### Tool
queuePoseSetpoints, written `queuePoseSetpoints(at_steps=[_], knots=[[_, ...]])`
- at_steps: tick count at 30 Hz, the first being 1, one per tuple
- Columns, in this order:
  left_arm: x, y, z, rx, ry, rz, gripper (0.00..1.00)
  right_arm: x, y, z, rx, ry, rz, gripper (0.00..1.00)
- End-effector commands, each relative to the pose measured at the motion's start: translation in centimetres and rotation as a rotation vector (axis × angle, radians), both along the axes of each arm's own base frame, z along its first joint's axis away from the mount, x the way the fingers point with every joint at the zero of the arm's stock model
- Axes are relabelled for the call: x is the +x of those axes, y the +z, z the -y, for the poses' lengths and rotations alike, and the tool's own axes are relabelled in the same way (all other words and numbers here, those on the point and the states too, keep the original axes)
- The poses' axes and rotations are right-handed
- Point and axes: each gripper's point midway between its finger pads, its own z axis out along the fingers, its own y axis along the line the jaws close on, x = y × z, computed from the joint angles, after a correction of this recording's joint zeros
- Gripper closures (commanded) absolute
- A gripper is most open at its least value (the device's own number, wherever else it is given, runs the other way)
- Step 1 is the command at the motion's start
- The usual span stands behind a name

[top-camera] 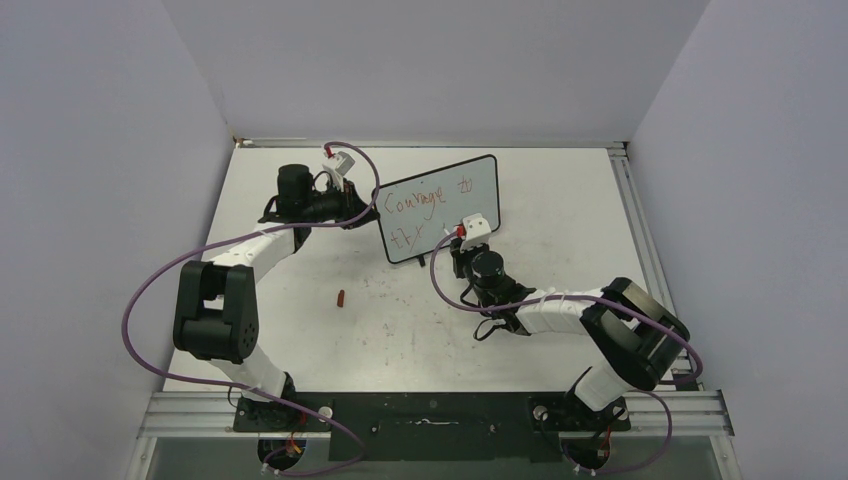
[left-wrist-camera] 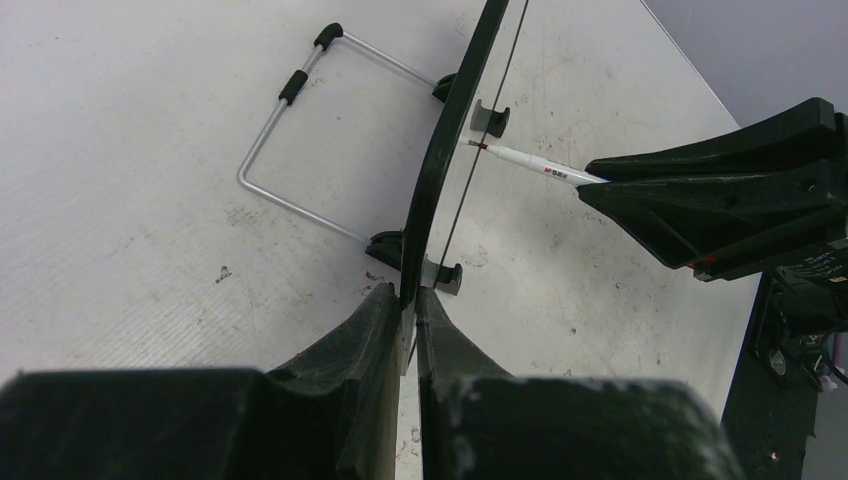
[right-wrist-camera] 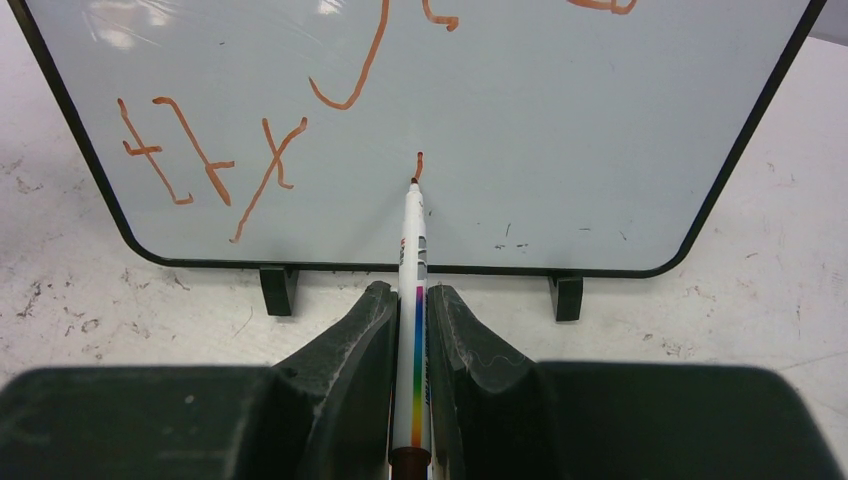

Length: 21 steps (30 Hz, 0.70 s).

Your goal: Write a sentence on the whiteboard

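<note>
Whiteboard (top-camera: 440,208) on scuffed white table (top-camera: 560,200), grey walls (top-camera: 100,100), left jaws clamping its edge, right jaws pinching marker (right-wrist-camera: 412,250).

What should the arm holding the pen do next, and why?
Probably draw onward from the tiny stroke at the marker tip: the sentence stops mid-line on the whiteboard, the right gripper holds the marker against it, and the left gripper clamps the board's edge.
</note>
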Motion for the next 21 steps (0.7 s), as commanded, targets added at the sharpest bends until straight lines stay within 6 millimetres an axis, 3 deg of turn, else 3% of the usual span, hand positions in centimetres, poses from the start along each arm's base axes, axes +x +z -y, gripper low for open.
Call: queuePoseSetpoints(at_steps=[1,21], knots=[[0.2,2.9,0.3,-0.020,-0.024,0.066,1.00,0.9,2.9,-1.3,0.067,0.027,0.074,0.95],[0.2,3.1,0.3,-0.023,-0.026,0.068,1.00,1.3,4.7,-0.4,0.109,-0.037,0.120,0.95]])
